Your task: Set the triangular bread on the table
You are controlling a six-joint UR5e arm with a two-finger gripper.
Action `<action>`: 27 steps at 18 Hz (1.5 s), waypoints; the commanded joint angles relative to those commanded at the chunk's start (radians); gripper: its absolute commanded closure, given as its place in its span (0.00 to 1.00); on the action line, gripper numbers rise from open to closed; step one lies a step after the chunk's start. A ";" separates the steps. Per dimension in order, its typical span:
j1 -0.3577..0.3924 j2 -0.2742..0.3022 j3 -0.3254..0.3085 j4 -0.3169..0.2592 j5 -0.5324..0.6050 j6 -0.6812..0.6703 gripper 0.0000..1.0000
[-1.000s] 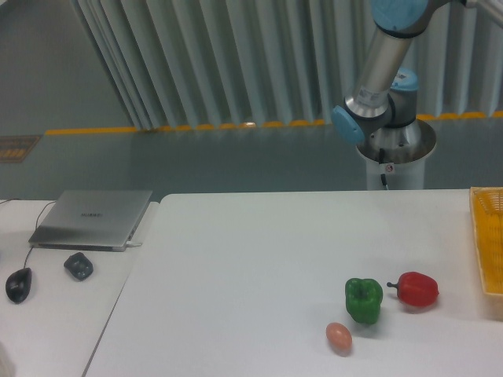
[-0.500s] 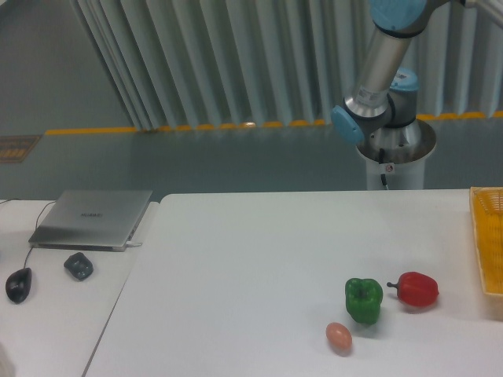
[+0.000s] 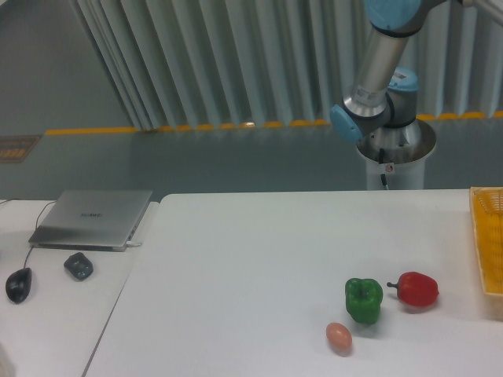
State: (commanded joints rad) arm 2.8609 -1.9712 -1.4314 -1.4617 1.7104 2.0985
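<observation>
The triangular bread is out of view. The white table (image 3: 251,259) fills the lower part of the camera view. Only the arm's base and lower links (image 3: 376,78) show at the top right, behind the table's far edge; the arm runs out of the frame at the top right. The gripper itself is out of view.
A green bell pepper (image 3: 363,300), a red bell pepper (image 3: 416,290) and a small pinkish-brown egg (image 3: 339,338) lie on the table at the front right. A yellow basket (image 3: 489,243) stands at the right edge. On a side desk at the left are a grey laptop (image 3: 93,217), a mouse (image 3: 19,284) and a small dark object (image 3: 78,265).
The arm's visible links have shifted very slightly to the left. Nothing on the table has moved.
</observation>
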 joint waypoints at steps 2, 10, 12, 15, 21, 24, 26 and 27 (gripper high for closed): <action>0.000 0.003 0.029 -0.034 -0.014 -0.002 0.98; -0.102 0.021 0.097 -0.146 -0.138 -0.268 0.98; -0.159 0.040 0.085 -0.149 -0.172 -0.363 0.97; -0.199 0.063 0.046 -0.149 -0.183 -0.377 0.97; -0.316 0.092 -0.032 -0.147 -0.172 -0.552 0.96; -0.374 0.095 -0.064 -0.146 -0.172 -0.641 0.95; -0.400 0.106 -0.102 -0.141 -0.170 -0.673 0.95; -0.413 0.106 -0.116 -0.141 -0.169 -0.689 0.95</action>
State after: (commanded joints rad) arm 2.4484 -1.8653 -1.5476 -1.6030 1.5416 1.4099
